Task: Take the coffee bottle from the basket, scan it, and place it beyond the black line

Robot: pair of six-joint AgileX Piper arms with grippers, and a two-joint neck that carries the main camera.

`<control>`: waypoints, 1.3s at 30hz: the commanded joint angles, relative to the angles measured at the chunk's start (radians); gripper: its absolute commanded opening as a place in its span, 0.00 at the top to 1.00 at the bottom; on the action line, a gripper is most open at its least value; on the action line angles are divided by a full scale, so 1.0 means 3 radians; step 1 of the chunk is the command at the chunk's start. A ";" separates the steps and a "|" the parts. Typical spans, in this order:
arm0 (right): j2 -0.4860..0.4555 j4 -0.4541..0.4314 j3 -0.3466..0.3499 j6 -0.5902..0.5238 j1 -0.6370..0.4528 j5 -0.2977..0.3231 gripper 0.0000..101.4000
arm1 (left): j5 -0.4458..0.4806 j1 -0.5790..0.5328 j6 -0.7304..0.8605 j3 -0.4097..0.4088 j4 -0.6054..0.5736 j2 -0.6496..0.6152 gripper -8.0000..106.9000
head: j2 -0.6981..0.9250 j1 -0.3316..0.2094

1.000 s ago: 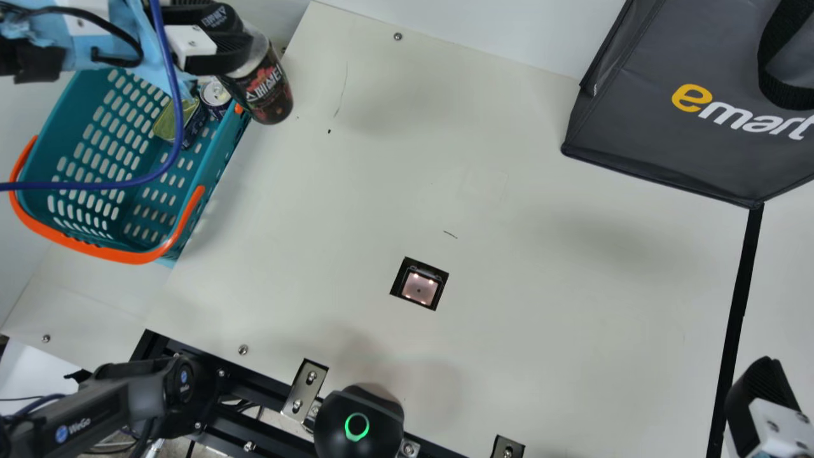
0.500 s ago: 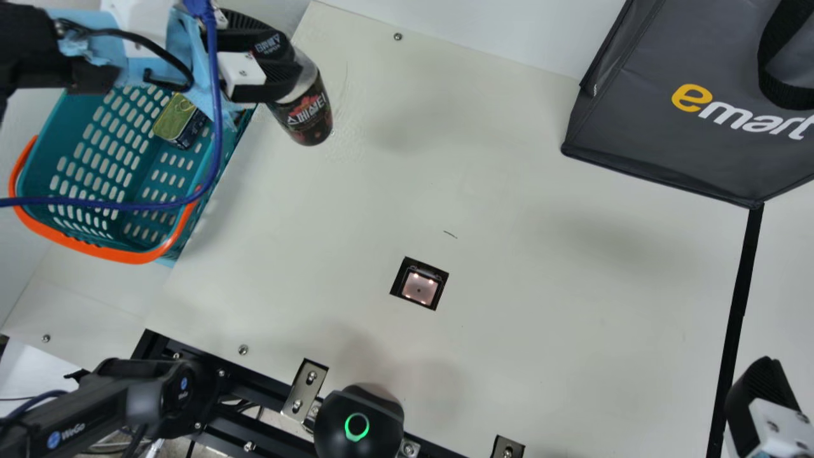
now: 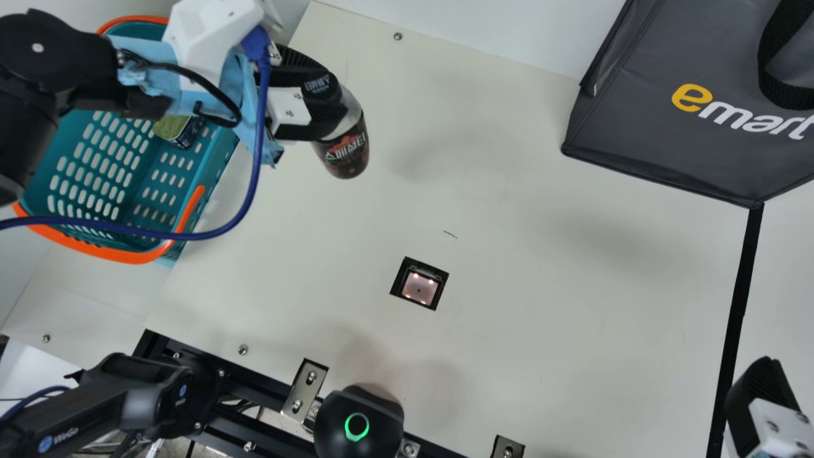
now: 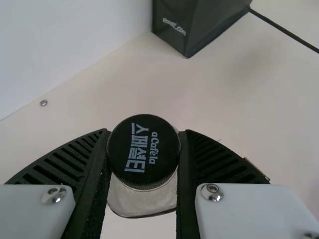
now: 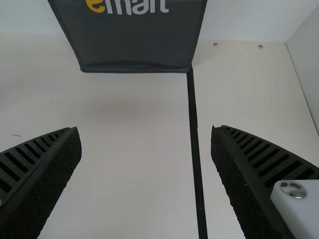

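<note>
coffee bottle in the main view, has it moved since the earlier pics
Yes. Held in the left gripper, the coffee bottle has moved farther from the teal basket and closer to the scanner window in the table.

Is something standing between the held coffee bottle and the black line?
Nothing visible stands between the coffee bottle and the middle of the black line. The gray bag is at its far end, the right hand by its nearer part.

Basket [image 3: 121, 175] left, perhaps a pack [image 3: 170, 129] in it; scanner [image 3: 420, 287] between; line [image 3: 738, 315] right, bag [image 3: 661, 140] behind
</note>
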 commanded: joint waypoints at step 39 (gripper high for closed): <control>0.0000 0.0000 0.0000 0.0000 0.0000 0.0000 0.10 | 0.0040 -0.0572 0.0878 0.0301 -0.0336 0.0257 0.84 | 0.0008 -0.0091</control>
